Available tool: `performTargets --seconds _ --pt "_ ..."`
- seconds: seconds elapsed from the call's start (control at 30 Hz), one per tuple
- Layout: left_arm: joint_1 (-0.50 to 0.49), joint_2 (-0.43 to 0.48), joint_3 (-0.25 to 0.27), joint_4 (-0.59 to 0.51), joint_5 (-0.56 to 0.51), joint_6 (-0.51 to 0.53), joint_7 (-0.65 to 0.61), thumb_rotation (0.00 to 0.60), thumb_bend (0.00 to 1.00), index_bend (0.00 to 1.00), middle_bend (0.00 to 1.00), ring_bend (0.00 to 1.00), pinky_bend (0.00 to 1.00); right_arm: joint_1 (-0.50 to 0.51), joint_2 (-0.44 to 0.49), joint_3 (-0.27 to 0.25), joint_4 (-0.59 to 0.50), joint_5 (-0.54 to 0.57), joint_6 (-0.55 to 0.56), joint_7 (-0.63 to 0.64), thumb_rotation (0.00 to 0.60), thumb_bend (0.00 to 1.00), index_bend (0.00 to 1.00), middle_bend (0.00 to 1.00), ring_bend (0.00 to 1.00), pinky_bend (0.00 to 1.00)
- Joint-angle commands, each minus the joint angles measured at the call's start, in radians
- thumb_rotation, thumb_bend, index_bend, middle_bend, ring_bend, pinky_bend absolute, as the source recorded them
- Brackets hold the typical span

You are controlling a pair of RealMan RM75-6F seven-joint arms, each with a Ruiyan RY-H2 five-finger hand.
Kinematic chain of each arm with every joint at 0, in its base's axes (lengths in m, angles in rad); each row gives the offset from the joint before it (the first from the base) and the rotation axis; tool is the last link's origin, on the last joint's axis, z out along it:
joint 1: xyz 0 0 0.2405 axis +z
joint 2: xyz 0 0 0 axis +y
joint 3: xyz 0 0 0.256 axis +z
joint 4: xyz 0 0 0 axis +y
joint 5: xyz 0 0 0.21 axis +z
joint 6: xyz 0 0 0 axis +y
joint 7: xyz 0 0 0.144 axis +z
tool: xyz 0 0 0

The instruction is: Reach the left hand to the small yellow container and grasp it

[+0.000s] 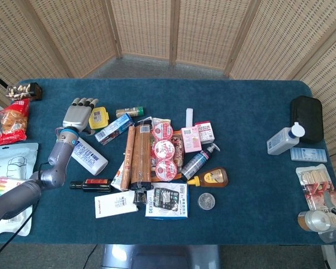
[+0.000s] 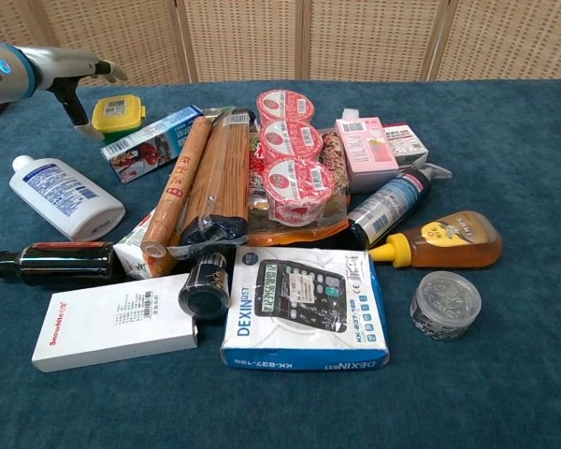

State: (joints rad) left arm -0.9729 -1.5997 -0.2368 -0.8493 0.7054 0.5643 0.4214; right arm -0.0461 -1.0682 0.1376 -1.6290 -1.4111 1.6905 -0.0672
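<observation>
The small yellow container [image 1: 99, 117] [image 2: 118, 114] with a label on its lid stands at the back left of the pile of goods. My left hand [image 1: 78, 115] [image 2: 71, 68] hovers just to its left, fingers stretched out and close together, holding nothing. In the chest view the thumb [image 2: 75, 105] hangs down close beside the container's left side; I cannot tell whether it touches. The right hand shows only in part, at the right edge of the head view.
A white lotion bottle [image 1: 87, 154] lies under the left forearm. A blue-and-white carton [image 1: 114, 128] lies right of the container, then brown rolls [image 1: 136, 157] and pink cups [image 1: 163, 150]. Snack bags [image 1: 12, 120] sit at the table's left edge.
</observation>
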Motion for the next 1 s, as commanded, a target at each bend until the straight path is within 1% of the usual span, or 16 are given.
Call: performTargets --seconds 0.03,0.3,0.33,0.37,0.43,0.47,0.5,0.53,0.6,0.63,0.67,0.73,0.77,0.8,0.9,1.0 --pt "-0.025 -0.038 0.008 0.051 -0.008 -0.028 -0.002 0.6 0.25 0.0 0.0 0.0 0.0 -0.004 0.001 0.003 0.003 0.0 0.005 0.005 0.291 0.34 0.0 0.11 0.0 0.0" --pt "-0.043 -0.09 0.012 0.129 -0.021 -0.066 -0.02 0.6 0.25 0.0 0.0 0.01 0.0 -0.015 0.001 0.004 0.005 0.002 0.009 0.013 0.289 0.34 0.0 0.11 0.0 0.0" --pt "-0.043 -0.096 0.013 0.141 -0.025 -0.073 -0.023 0.6 0.25 0.0 0.0 0.05 0.0 -0.017 0.001 0.004 0.005 0.002 0.01 0.013 0.289 0.34 0.0 0.11 0.0 0.0" --pt "-0.043 -0.104 0.012 0.155 -0.03 -0.08 -0.027 0.6 0.25 0.0 0.0 0.11 0.0 -0.019 0.002 0.004 0.004 0.002 0.011 0.014 0.289 0.34 0.0 0.11 0.0 0.0" --pt "-0.042 -0.128 0.009 0.198 -0.052 -0.101 -0.034 0.6 0.25 0.0 0.0 0.28 0.01 -0.023 0.003 0.003 0.001 0.0 0.016 0.013 0.292 0.34 0.0 0.11 0.0 0.0" --pt "-0.042 -0.139 0.008 0.216 -0.06 -0.113 -0.038 0.6 0.25 0.0 0.0 0.36 0.05 -0.025 0.004 0.003 0.0 -0.001 0.019 0.012 0.292 0.34 0.0 0.11 0.0 0.0" --pt "-0.043 -0.154 0.006 0.239 -0.066 -0.123 -0.044 0.6 0.25 0.0 0.0 0.4 0.08 -0.028 0.004 0.003 -0.002 -0.003 0.024 0.01 0.292 0.34 0.0 0.11 0.0 0.0" --pt "-0.043 -0.165 0.005 0.255 -0.068 -0.129 -0.049 0.6 0.25 0.01 0.0 0.46 0.15 -0.031 0.006 0.003 -0.004 -0.004 0.028 0.009 0.291 0.34 0.0 0.11 0.0 0.0" --pt "-0.045 -0.187 -0.003 0.288 -0.067 -0.139 -0.066 0.6 0.25 0.09 0.03 0.6 0.3 -0.035 0.008 0.004 -0.01 -0.004 0.032 0.006 0.29 0.34 0.0 0.11 0.0 0.0" --pt "-0.045 -0.197 -0.01 0.301 -0.064 -0.134 -0.079 0.6 0.25 0.18 0.09 0.68 0.39 -0.037 0.009 0.004 -0.012 -0.005 0.033 0.004 0.289 0.34 0.0 0.11 0.0 0.0" --pt "-0.044 -0.206 -0.019 0.311 -0.06 -0.126 -0.095 0.6 0.26 0.29 0.2 0.77 0.49 -0.037 0.011 0.004 -0.015 -0.005 0.033 0.002 0.291 0.34 0.0 0.11 0.0 0.0" --pt "-0.039 -0.218 -0.041 0.327 -0.051 -0.119 -0.137 0.6 0.27 0.43 0.36 0.89 0.61 -0.039 0.011 0.004 -0.018 -0.007 0.034 -0.001 0.29 0.34 0.0 0.11 0.0 0.0" --pt "-0.037 -0.22 -0.048 0.332 -0.044 -0.117 -0.154 0.6 0.27 0.48 0.42 0.93 0.65 -0.038 0.011 0.004 -0.02 -0.007 0.033 -0.002 0.29 0.34 0.0 0.11 0.0 0.0" --pt "-0.033 -0.221 -0.056 0.337 -0.033 -0.114 -0.174 0.6 0.27 0.5 0.44 0.94 0.67 -0.037 0.01 0.005 -0.021 -0.008 0.031 -0.003 0.29 0.34 0.0 0.11 0.0 0.0" --pt "-0.023 -0.211 -0.072 0.334 0.002 -0.098 -0.225 0.6 0.27 0.51 0.45 0.95 0.68 -0.034 0.007 0.005 -0.02 -0.008 0.023 -0.006 0.29 0.34 0.0 0.11 0.0 0.0" --pt "-0.008 -0.181 -0.087 0.3 0.04 -0.077 -0.277 0.6 0.27 0.51 0.45 0.95 0.68 -0.029 0.001 0.009 -0.015 -0.006 0.014 -0.003 0.29 0.34 0.0 0.11 0.0 0.0"
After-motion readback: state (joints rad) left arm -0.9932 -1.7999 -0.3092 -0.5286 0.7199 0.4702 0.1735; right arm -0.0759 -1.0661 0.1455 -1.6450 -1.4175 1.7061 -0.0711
